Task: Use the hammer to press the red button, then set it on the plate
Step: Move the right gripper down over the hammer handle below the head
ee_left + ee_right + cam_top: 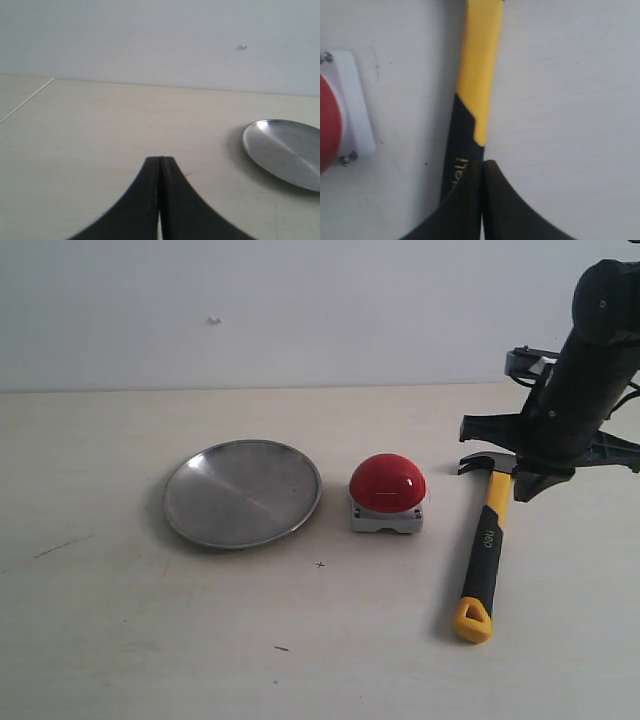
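Observation:
The hammer [487,540] lies flat on the table, its dark head at the far end and its yellow loop toward the front. The red button [387,483] on its grey-white base stands just left of it, and the silver plate [243,493] is further left. My right gripper [533,483] hangs above the hammer near its head, shut with nothing between its fingers. In the right wrist view its closed tips [482,162] overlap the black-and-yellow handle [479,75], with the button's base [357,115] beside it. My left gripper [160,159] is shut and empty over bare table, with the plate [287,152] off to one side.
A pale wall runs behind the table. The light tabletop [150,640] carries a few small dark marks. The right arm's black body [590,370] stands over the back right corner.

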Robot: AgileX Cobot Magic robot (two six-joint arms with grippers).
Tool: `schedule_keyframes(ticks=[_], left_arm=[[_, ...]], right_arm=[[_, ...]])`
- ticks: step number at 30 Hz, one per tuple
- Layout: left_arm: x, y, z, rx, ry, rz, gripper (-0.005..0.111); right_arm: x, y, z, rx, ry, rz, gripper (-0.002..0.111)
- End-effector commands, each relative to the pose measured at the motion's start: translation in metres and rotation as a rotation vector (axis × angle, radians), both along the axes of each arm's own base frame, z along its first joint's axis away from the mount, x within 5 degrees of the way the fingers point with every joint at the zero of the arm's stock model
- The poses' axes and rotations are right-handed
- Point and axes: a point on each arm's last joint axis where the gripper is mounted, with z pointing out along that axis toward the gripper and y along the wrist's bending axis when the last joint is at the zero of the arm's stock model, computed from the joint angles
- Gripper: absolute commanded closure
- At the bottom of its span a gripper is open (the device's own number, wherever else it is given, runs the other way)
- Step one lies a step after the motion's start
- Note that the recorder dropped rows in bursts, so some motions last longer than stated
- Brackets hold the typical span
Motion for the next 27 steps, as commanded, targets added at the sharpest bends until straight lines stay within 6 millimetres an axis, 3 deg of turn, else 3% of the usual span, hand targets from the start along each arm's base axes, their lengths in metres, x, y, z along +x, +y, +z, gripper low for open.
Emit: schedule_keyframes(ticks=[1,7,9,11,14,19,27], left_arm=[[0.000,-0.002,0.000,0.005,-0.003,-0.035,0.107],[0.000,-0.003,0.000,0.005,-0.003,-0.063,0.107],[0.000,-0.003,0.000,0.003,-0.004,-0.063,0.107],[0.000,-0.003,0.000,0.003,-0.004,-0.063,0.107],[0.000,-0.003,0.000,0.003,-0.004,-0.063,0.107],[0.000,-0.003,0.000,0.003,-0.004,-0.063,0.107],[0.000,-0.003,0.000,0.003,-0.004,-0.063,0.107]], right_arm=[[0.013,0.002,0.006,-0.003,0.004,-0.031,0.108],[0.031,0.001,-0.008,-0.012,0.024,-0.066,0.099],[0.038,0.002,-0.020,-0.013,0.043,-0.065,0.086],[0.048,-0.001,-0.028,-0.010,0.019,-0.080,0.065],[0.052,-0.007,-0.028,-0.013,-0.021,-0.125,0.052],[0.051,-0.026,-0.029,-0.032,-0.018,-0.163,0.050],[0.058,-0.026,-0.054,-0.016,0.007,-0.172,0.050]])
